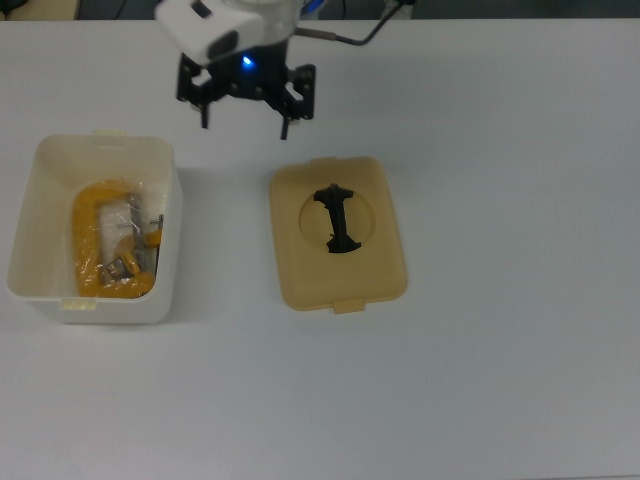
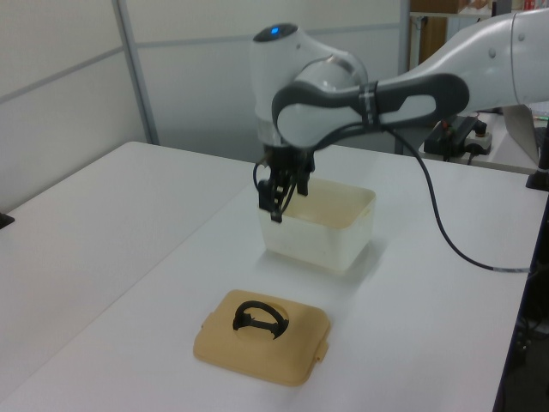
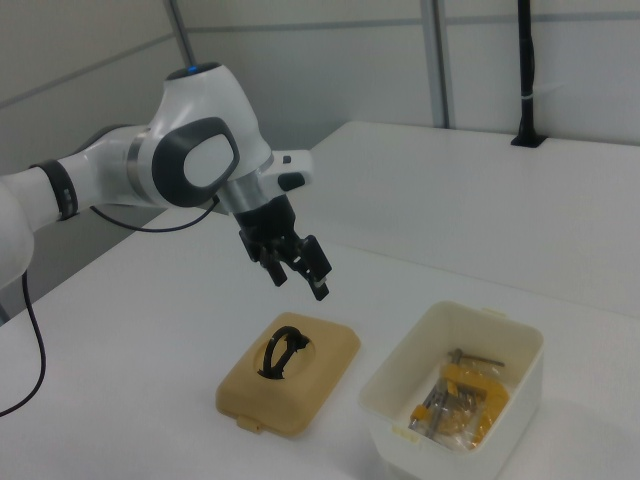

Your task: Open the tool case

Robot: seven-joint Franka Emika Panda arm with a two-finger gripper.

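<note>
Effectively done: lid lies on the desk, well apart from the open tub; claw spread wide, holding nothing. Next is only a retreat.

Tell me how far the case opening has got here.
Done: the rounded tan-yellow lid lies flat on the table beside the white plastic tub, which stands open with a yellow clamp inside. In hand: nothing; the tool hangs open and empty above the table. Left: nothing visible.
</note>
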